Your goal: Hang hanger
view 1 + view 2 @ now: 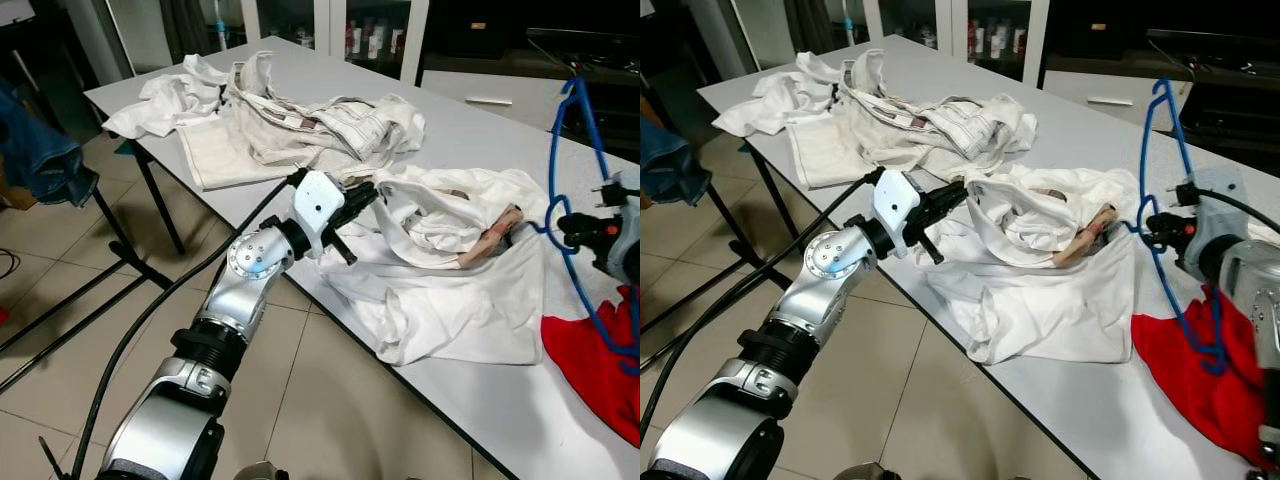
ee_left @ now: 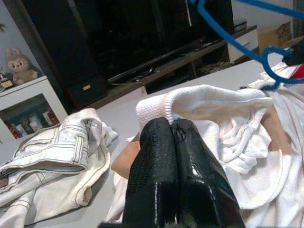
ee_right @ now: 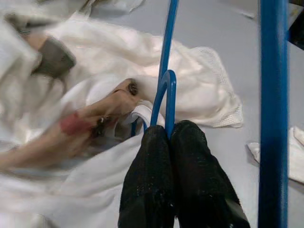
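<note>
Hanger (image 1: 1165, 230), blue, stood upright near the tabletop's right edge, pinched by the right gripper (image 1: 1152, 232). Left gripper (image 1: 368, 193), fingers pressed together on the white garment (image 1: 440, 260), could lose the collar; the hanger might then snag folds

- The two head views look forward and down from above the table (image 1: 480, 420), from its near edge, and share nearly the same scene, slightly offset sideways: the white shirt (image 1: 440, 290), both arms, and the tiled floor (image 1: 60, 370).
- The left wrist view sits close behind its black fingers (image 2: 156, 166), facing low across the table toward a dark cabinet (image 2: 118, 33).
- The right wrist view looks down along its fingers (image 3: 183, 175), very near the blue hanger (image 3: 165, 90) and shirt.
</note>
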`<state>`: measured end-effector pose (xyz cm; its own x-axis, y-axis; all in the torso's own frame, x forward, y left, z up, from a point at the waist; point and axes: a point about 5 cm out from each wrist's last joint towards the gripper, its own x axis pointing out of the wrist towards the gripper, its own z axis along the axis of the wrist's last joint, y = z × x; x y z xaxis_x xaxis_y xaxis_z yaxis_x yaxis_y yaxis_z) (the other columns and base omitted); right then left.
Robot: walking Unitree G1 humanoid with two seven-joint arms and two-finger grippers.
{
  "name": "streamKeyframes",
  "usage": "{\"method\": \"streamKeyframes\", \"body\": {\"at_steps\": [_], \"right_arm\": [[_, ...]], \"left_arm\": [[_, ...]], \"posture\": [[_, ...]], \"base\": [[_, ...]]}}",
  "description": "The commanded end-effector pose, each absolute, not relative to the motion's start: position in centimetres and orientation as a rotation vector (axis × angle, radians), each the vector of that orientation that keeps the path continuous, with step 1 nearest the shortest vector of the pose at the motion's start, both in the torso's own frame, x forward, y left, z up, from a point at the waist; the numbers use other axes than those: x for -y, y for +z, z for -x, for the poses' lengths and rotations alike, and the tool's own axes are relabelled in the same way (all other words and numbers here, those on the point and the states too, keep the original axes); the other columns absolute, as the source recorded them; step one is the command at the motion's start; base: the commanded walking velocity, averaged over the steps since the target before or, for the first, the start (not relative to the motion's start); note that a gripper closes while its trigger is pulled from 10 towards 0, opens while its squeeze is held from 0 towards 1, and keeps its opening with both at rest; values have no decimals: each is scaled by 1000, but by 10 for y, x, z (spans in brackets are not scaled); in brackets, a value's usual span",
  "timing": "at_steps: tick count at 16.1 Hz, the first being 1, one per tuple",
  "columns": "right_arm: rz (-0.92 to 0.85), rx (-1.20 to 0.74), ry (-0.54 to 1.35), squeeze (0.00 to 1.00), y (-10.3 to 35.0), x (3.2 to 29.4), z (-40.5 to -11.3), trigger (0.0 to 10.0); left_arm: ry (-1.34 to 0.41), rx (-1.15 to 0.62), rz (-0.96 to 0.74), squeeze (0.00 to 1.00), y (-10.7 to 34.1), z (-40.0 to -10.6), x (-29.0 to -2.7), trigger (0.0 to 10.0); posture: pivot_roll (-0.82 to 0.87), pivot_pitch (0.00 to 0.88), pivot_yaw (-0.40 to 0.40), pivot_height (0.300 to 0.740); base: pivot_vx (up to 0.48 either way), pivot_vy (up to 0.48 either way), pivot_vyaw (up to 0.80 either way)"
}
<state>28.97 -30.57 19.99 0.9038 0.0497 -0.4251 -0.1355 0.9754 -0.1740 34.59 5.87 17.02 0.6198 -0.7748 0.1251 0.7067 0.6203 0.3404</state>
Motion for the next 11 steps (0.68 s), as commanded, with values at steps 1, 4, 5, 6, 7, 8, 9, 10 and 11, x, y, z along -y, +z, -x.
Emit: {"method": "streamKeyframes", "body": {"at_steps": [1,4,5,6,7,8,9,10,11], "right_arm": [[300,-433,156,0,204,302,-287,10000],[436,-483,241,0,203,298,-281,10000],[487,-480,240,0,206,299,-282,10000],[493,-476,233,0,208,300,-283,10000],[505,-465,290,0,214,298,-281,10000],[505,-454,347,0,217,296,-279,10000],[505,-454,347,0,217,296,-279,10000],[433,-403,375,0,223,291,-283,10000],[333,-342,344,0,229,291,-289,10000]], "left_arm": [[-846,285,-288,0,175,-349,-60,10000],[-845,287,-293,0,176,-350,-59,10000],[-845,284,-295,0,176,-350,-59,10000],[-845,283,-296,0,175,-350,-59,10000],[-846,281,-298,0,175,-349,-59,10000],[-846,280,-300,0,174,-349,-59,10000],[-846,280,-300,0,174,-349,-59,10000],[-843,280,-301,0,174,-350,-59,10000],[-839,281,-302,0,175,-350,-59,10000]], "posture": [[-46,0,38,723],[-47,0,40,723],[-45,0,42,723],[-44,0,43,723],[-45,0,44,723],[-45,0,42,723],[-45,0,42,723],[-46,0,39,723],[-45,0,37,723]], "base": [[0,0,0],[0,0,0],[0,0,0],[0,0,0],[0,0,0],[0,0,0],[0,0,0],[0,0,0],[0,0,0]]}}
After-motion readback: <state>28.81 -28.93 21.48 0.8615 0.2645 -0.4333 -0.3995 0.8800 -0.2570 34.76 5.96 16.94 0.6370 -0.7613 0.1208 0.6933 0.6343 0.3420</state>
